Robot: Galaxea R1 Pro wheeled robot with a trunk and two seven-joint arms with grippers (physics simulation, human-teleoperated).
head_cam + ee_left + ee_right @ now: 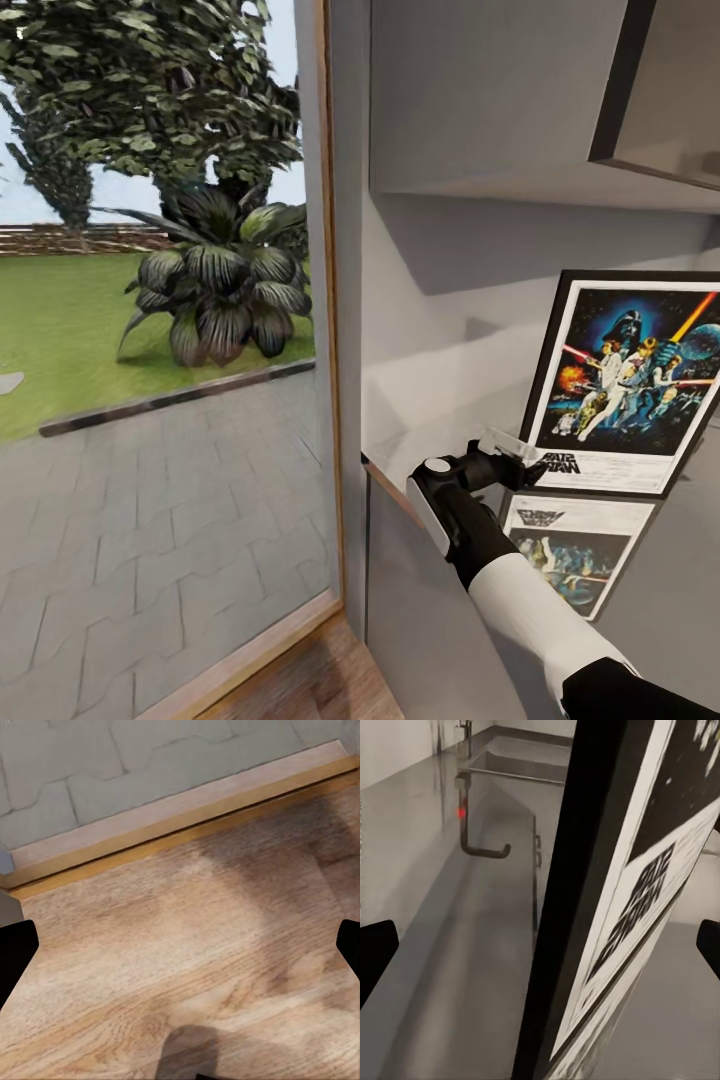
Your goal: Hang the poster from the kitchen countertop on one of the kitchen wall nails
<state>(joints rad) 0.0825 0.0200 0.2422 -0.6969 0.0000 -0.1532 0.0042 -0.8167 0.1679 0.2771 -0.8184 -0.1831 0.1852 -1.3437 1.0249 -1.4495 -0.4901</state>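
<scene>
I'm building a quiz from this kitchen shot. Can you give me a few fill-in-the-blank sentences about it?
1. The poster stands on the kitchen countertop, leaning against the ____.
2. The ____ gripper reaches toward the poster's lower corner.
3. The poster's frame is ____.
4. The left wrist view looks down at a ____ floor.

Missing words: wall; right; black; wooden

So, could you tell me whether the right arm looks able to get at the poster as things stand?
Probably yes: the right gripper is already at the lower left corner of the poster, whose black frame edge runs between its open fingers, with nothing in between.
</scene>
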